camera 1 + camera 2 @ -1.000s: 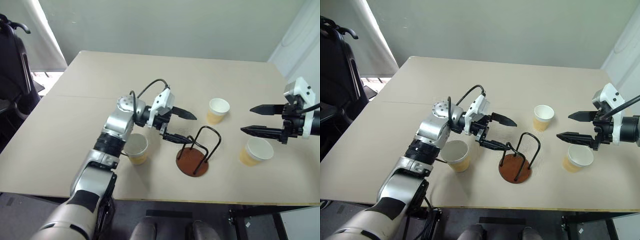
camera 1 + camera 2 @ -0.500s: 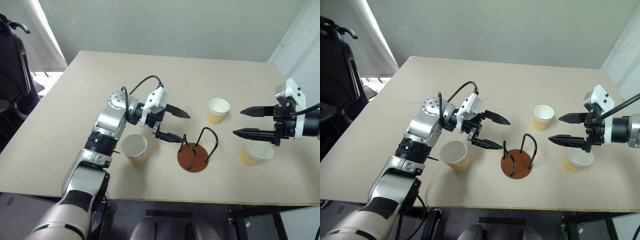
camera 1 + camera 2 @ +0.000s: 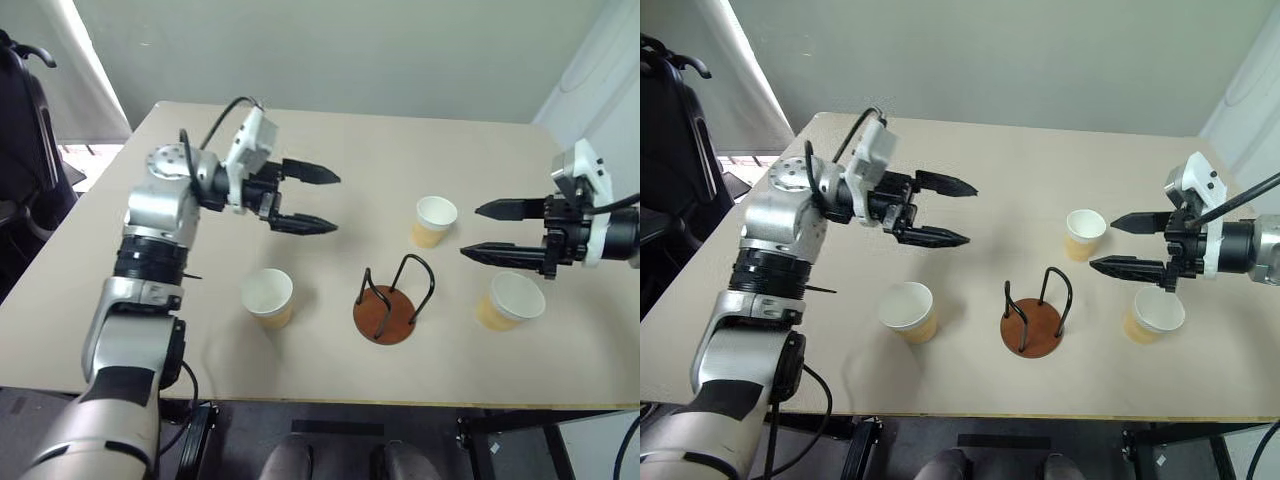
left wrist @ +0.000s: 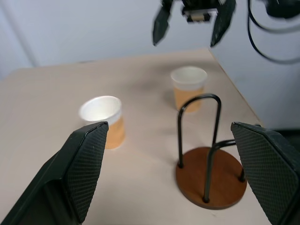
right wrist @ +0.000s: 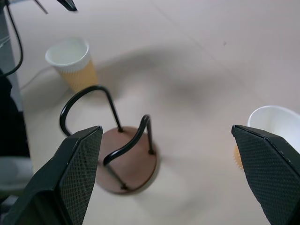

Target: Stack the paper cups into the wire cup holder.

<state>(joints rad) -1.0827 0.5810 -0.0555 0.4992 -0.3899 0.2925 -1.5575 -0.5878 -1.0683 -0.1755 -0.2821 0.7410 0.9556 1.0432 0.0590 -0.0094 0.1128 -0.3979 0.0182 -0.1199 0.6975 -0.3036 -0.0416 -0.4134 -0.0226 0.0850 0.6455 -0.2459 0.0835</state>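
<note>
Three paper cups stand upright on the tan table: one at the front left [image 3: 268, 296], one behind the middle [image 3: 434, 220] and one at the right [image 3: 511, 300]. Between them the wire cup holder [image 3: 386, 310] stands upright and holds nothing, its black loops rising from a reddish-brown disc. My left gripper [image 3: 336, 203] hangs open above the table, behind the left cup and left of the holder, touching nothing. Between the middle and right cups, a little above them, my right gripper [image 3: 470, 231] is open and points left. The left wrist view shows the holder [image 4: 211, 178] between my fingers [image 4: 79, 173].
The table [image 3: 200, 130] ends close in front of the holder and the cups [image 3: 400, 400]. A dark chair [image 3: 30, 120] stands off its left side. A grey wall runs behind the far edge.
My left gripper has lifted and pulled back to the left, away from the holder. The holder still stands level. My right gripper has drifted slightly left.
</note>
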